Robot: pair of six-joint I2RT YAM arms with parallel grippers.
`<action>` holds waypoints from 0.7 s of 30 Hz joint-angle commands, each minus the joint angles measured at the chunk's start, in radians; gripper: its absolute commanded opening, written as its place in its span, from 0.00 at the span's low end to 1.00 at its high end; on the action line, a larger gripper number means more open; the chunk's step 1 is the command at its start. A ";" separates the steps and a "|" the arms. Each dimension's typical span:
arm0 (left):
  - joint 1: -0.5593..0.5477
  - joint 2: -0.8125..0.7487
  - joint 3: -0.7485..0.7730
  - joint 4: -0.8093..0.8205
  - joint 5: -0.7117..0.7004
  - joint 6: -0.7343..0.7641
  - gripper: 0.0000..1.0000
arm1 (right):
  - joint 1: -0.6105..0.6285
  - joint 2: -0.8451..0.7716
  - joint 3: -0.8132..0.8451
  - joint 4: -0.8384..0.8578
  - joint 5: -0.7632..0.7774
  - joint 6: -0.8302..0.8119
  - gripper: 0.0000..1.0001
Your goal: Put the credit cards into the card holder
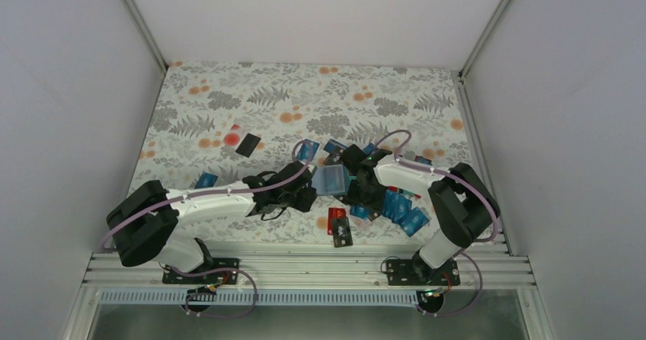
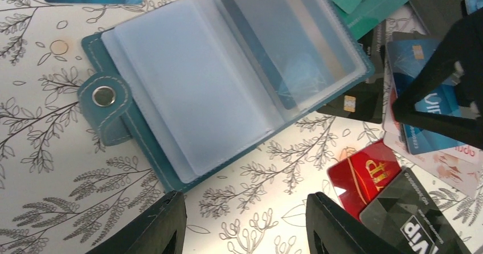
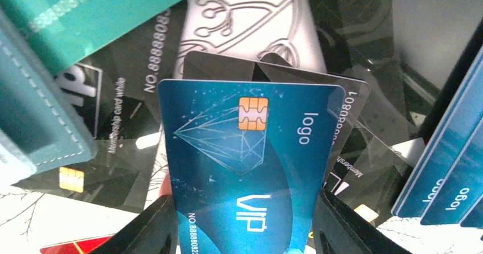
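Cards point(image 1: 400, 206) lie in a loose heap at about four o'clock from the card holder point(image 1: 333, 180). The holder rests open and flat on the flowered table point(image 1: 228, 96) with its clear sleeves facing up. In the left wrist view its snap tab point(image 2: 103, 96) sticks out at nine o'clock. The left claw point(image 2: 245, 225) hangs just off the holder's eight o'clock edge, jaws roughly half apart with nothing between them. The right claw point(image 3: 245, 234) is on the holder's four o'clock side, over the heap. Its fingers point(image 3: 145, 234) press against the two long edges of a blue card point(image 3: 250, 163) with a gold chip and VIP print, held over the others. A red card point(image 1: 336, 218) and a black card point(image 1: 343, 237) lie at six o'clock from the holder. A second black card point(image 1: 247, 144) sits well apart at ten o'clock.
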State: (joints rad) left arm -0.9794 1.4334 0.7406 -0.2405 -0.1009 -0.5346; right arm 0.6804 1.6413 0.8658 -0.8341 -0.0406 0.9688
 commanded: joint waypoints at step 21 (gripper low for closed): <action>0.047 -0.011 0.064 -0.016 0.064 -0.006 0.50 | 0.057 -0.106 0.017 -0.111 -0.047 -0.099 0.44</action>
State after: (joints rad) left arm -0.9356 1.4334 0.7673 -0.2451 -0.0475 -0.5194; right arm 0.7238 1.5734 0.8913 -0.9031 -0.0692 0.8860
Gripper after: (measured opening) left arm 0.500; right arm 0.536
